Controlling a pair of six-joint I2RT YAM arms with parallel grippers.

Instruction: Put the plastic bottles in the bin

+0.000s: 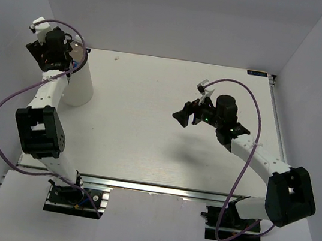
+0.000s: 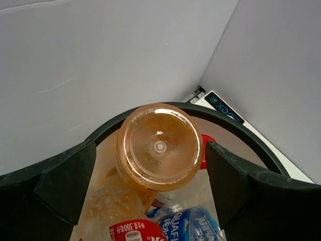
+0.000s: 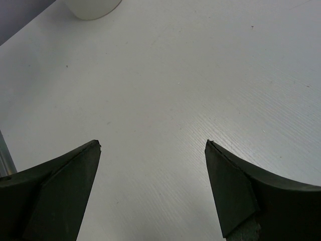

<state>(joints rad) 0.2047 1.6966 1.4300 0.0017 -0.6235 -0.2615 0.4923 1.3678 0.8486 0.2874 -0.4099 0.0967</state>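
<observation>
The bin [image 1: 80,87] stands at the table's far left; its black rim [image 2: 228,120] fills the left wrist view. My left gripper [image 1: 70,46] hangs over its mouth, jaws wide open [image 2: 150,168]. Between and below the fingers an orange bottle [image 2: 159,145] shows its round base, just let go above the other bottles inside the bin; the left finger is clearly apart from it. Under it lie a red-labelled bottle [image 2: 131,230], a blue-labelled bottle [image 2: 189,223] and a red cap [image 2: 207,145]. My right gripper [image 1: 181,115] is open and empty [image 3: 153,150] above bare table.
The bin's white base [image 3: 93,7] shows at the top left of the right wrist view. Grey walls close the table at the back and both sides. An aluminium rail [image 1: 157,188] runs along the near edge.
</observation>
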